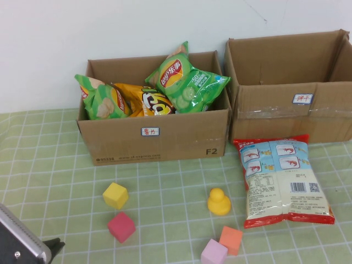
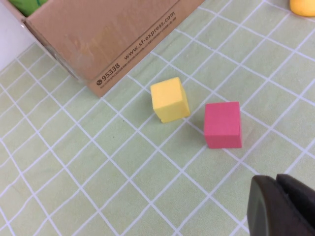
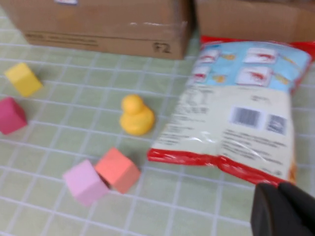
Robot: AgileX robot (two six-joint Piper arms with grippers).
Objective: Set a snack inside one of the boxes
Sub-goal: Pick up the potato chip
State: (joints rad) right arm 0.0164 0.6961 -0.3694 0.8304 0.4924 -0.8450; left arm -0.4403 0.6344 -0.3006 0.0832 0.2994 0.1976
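Observation:
A red, blue and white shrimp-snack bag lies flat on the table in front of the right cardboard box, whose inside is hidden. The left cardboard box holds green and orange chip bags. My left gripper is shut and empty, low over the cloth near the red cube; its arm and black finger tips show at the high view's bottom left corner. My right gripper is shut, its tips well above the table. It is out of the high view.
A yellow cube, a red cube, an orange cube, a lilac cube and a yellow duck lie scattered on the green checked cloth in front of the boxes.

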